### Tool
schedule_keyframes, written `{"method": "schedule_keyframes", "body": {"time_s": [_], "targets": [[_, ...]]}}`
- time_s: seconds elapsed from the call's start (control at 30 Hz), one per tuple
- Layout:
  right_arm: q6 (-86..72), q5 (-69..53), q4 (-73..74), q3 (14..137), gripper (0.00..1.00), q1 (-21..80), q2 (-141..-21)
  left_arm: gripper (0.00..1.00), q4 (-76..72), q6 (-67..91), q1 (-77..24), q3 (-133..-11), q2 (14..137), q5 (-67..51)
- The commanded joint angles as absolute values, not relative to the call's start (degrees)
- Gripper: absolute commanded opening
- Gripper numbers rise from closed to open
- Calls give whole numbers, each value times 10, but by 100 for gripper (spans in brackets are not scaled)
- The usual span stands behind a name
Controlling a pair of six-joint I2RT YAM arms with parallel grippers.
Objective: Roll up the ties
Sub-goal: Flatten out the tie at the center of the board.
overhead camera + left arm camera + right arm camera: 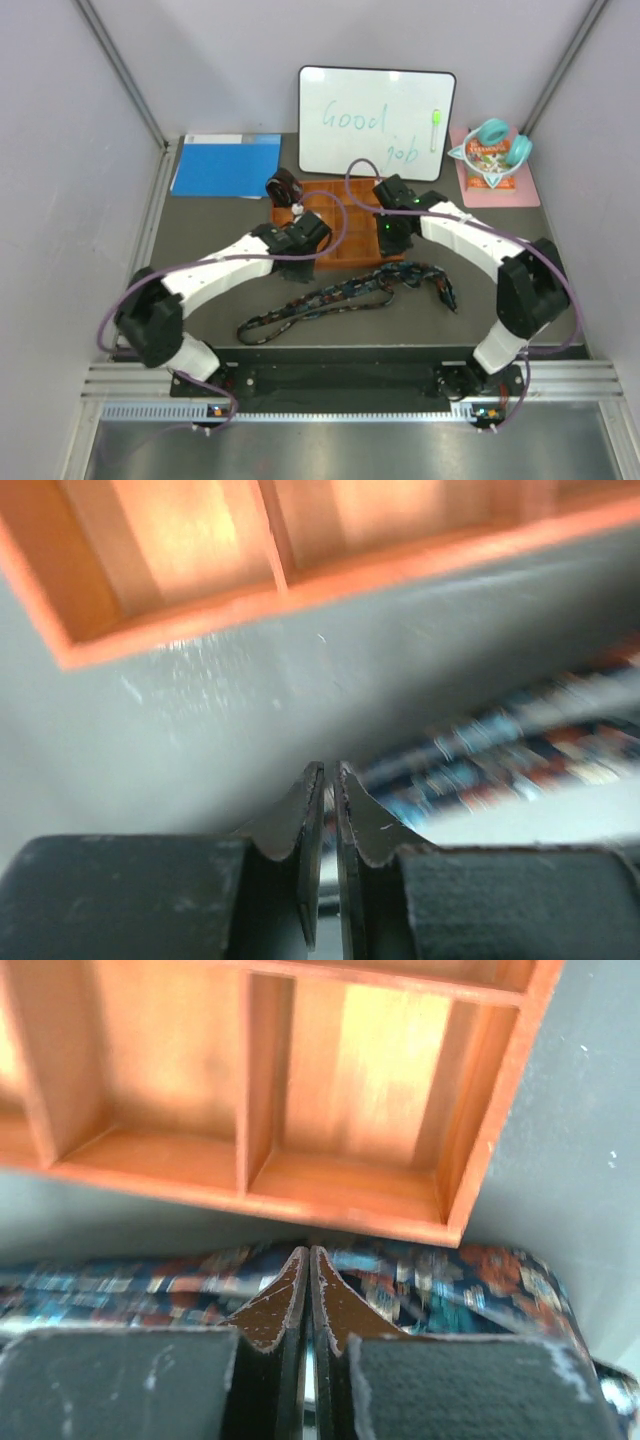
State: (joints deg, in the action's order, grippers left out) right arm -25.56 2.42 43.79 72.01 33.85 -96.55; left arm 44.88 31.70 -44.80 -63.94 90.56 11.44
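1. My left gripper (330, 770) hangs above the table (200, 225) just off the tray's near edge, toward its left corner, fingers nearly together on nothing (only a thin slit shows).
2. The maroon tie (283, 186) sits coiled at the tray's far left corner.
3. The floral tie (330, 297) lies unrolled between the tray and the table's near edge. It looks soft, light and probably slippery, so I'd pinch one end flat.
4. My right gripper (305, 1252) is clenched and empty above that tie, by the tray's near right corner.
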Motion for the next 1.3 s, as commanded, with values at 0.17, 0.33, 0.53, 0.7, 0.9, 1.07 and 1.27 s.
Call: {"method": "schedule_keyframes", "body": {"time_s": [0.17, 0.33, 0.53, 0.7, 0.9, 1.07, 1.27], "targets": [[-269, -42, 450, 696, 0, 417, -830, 14, 531, 447, -463, -535, 689, 110], [-326, -57, 391, 658, 0, 489, -838, 13, 556, 488, -467, -481, 605, 121], [-339, -138, 324, 669, 0, 501, -923, 12, 507, 518, -467, -410, 593, 70], [-324, -142, 330, 717, 0, 508, -996, 13, 476, 523, -466, -391, 620, 80], [-301, -105, 356, 777, 0, 504, -1077, 13, 460, 500, -459, -423, 705, 115], [-291, -127, 343, 808, 0, 480, -1121, 13, 443, 442, -405, -442, 744, 107], [-275, -127, 338, 817, 0, 474, -1149, 13, 416, 382, -330, -448, 775, 79]]}}
